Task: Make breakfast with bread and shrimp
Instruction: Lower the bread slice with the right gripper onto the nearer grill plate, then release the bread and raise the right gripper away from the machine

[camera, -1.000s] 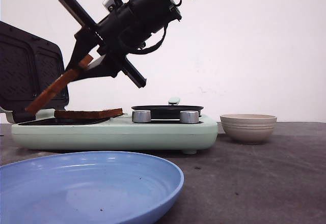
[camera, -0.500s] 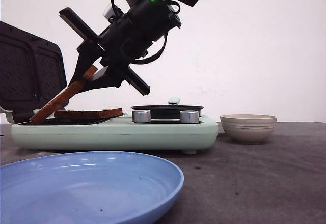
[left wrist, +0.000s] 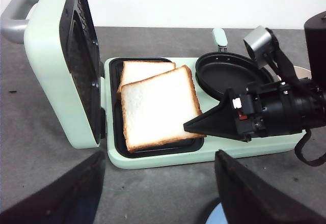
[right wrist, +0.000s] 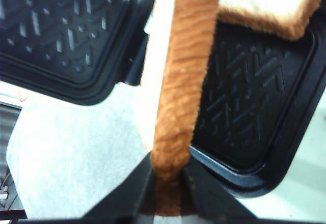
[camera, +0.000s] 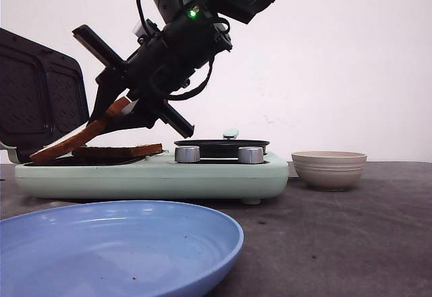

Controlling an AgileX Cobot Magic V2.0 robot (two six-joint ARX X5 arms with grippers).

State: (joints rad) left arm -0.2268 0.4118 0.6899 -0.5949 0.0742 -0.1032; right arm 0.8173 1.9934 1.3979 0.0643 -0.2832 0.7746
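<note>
No readable text, no labels, no brand names, no numbers, no signs on any surface in view

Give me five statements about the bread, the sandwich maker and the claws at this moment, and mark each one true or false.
1. The right claw is shut on a slice of bread. True.
2. The held slice lies flat in the sandwich maker. False: it is tilted, with its far edge down at the grill plate and its gripped edge raised.
3. A second slice already lies on the grill plate, partly under the held one. True.
4. The sandwich maker's lid is closed over the bread. False: it stands open, upright beside the plate.
5. The blue plate holds a slice of bread. False: no bread is on it.
</note>
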